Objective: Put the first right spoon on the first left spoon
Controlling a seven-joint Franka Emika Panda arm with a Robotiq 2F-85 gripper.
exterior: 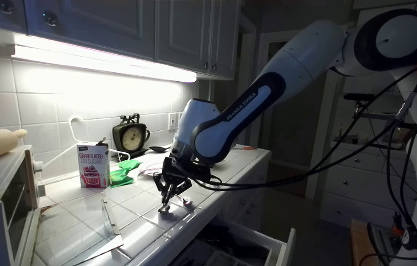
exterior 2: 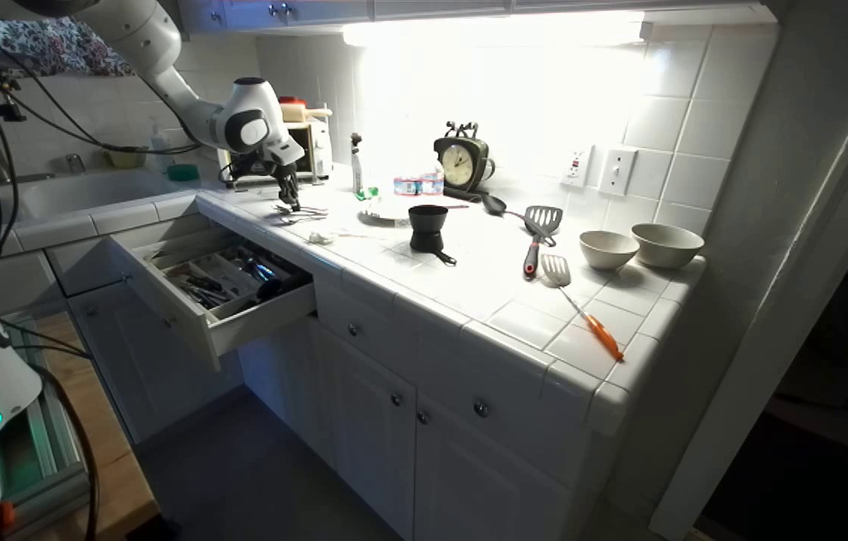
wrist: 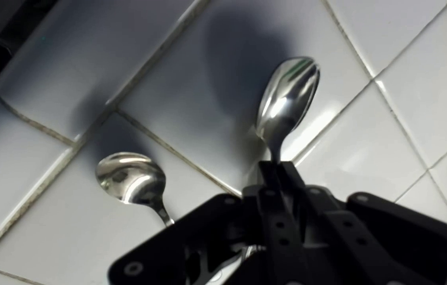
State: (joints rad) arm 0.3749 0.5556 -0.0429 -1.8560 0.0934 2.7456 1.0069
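My gripper (wrist: 280, 164) is shut on a shiny metal spoon (wrist: 288, 97) at its neck, with the bowl pointing away past the fingertips. The held spoon's shadow lies apart from its bowl, so it appears raised off the tiles. A second metal spoon (wrist: 132, 178) lies on the tiled counter to the left in the wrist view; its handle runs under the gripper linkage, partly hidden. In an exterior view the gripper (exterior: 167, 202) is low over the counter with the held spoon's bowl (exterior: 164, 209) below it, and the second spoon (exterior: 187, 201) beside it. The gripper also shows small in an exterior view (exterior 2: 291, 203).
An open drawer (exterior 2: 251, 338) with utensils juts out below the counter's front edge. A sugar box (exterior: 94, 166), a green packet (exterior: 122, 177), a toaster oven (exterior: 16, 199) and a clear angular piece (exterior: 108, 218) stand around. A black cup (exterior 2: 427, 225) and spatulas (exterior 2: 544, 219) lie farther along.
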